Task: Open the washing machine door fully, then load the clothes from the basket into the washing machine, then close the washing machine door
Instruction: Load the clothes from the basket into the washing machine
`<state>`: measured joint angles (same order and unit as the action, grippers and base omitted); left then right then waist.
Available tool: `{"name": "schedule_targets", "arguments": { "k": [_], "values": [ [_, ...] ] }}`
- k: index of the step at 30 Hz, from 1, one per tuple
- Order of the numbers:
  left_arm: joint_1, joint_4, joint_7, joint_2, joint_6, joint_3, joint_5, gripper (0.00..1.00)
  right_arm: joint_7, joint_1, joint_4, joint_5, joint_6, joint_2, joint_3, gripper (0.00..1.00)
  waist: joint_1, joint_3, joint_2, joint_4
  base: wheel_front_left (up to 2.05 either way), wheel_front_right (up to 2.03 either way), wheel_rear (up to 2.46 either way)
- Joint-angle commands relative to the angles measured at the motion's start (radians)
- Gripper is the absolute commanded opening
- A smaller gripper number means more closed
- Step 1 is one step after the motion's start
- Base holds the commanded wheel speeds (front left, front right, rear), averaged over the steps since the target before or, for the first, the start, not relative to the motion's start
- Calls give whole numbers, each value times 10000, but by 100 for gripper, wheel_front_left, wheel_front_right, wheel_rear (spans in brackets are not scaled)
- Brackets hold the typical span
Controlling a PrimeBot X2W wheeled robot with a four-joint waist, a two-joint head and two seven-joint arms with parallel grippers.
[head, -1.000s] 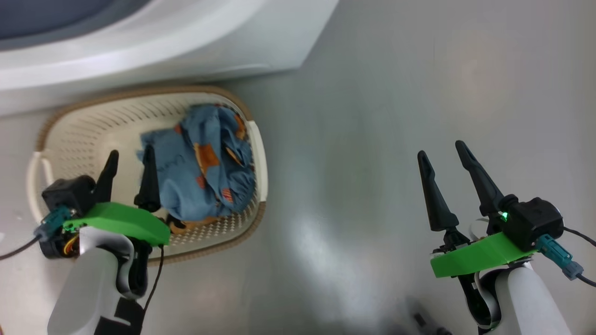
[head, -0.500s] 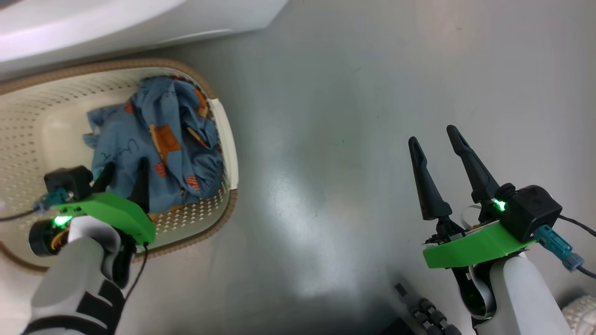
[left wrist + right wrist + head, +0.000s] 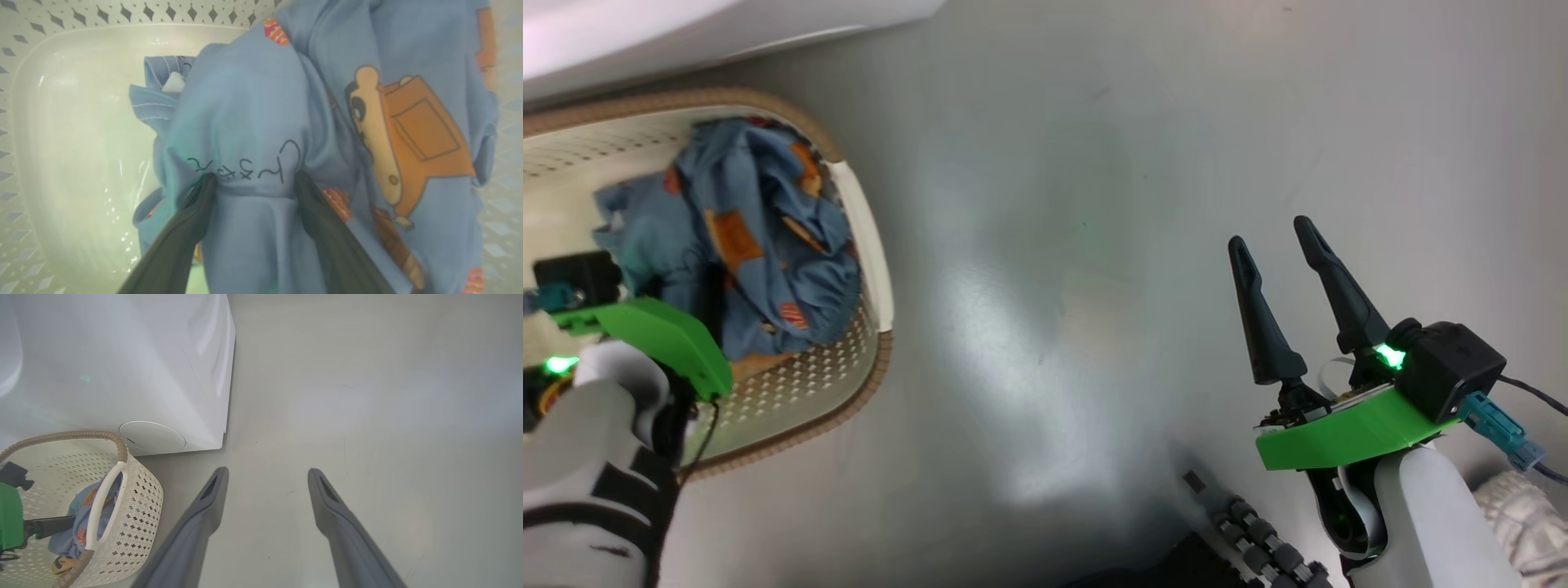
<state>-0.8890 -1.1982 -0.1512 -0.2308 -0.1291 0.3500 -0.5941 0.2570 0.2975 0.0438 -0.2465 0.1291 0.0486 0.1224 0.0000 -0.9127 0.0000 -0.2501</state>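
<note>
Right gripper (image 3: 1270, 231): two long black tapered fingers rising above green plate (image 3: 1347, 433). Black camera box (image 3: 1454, 376) sitting above plate's right end, green light (image 3: 1390, 357) glowing just left of box. Teal plug (image 3: 1499, 437) and dark cable (image 3: 1533, 393) trailing right of plate. White forearm (image 3: 1445, 523) running below plate. Left forearm (image 3: 580, 425) wearing black bands. Left gripper (image 3: 255, 176) fingers looking dark grey.

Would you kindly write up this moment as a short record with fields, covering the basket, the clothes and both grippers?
basket: on the floor, close in front of the washing machine
clothes: bunched light blue printed fabric, inside the basket
left gripper: down in the basket, jaws open, straddling a fold of the clothes
right gripper: open, empty, over bare floor, apart from the basket
stage: clothes not yet gripped or lifted
</note>
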Motion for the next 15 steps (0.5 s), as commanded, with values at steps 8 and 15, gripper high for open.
{"name": "schedule_targets", "arguments": {
  "k": [8,15],
  "values": [
    [-458,-568,639,-501,285,-92,-88,49,48,-310,-163,-332,16,16,353,100,0,-295,0,-457,0,0,0],
    [-476,-555,217,-308,103,-16,-228,0,48,-222,-136,-312,16,16,177,100,0,19,0,-246,0,0,0]
  ]
}}
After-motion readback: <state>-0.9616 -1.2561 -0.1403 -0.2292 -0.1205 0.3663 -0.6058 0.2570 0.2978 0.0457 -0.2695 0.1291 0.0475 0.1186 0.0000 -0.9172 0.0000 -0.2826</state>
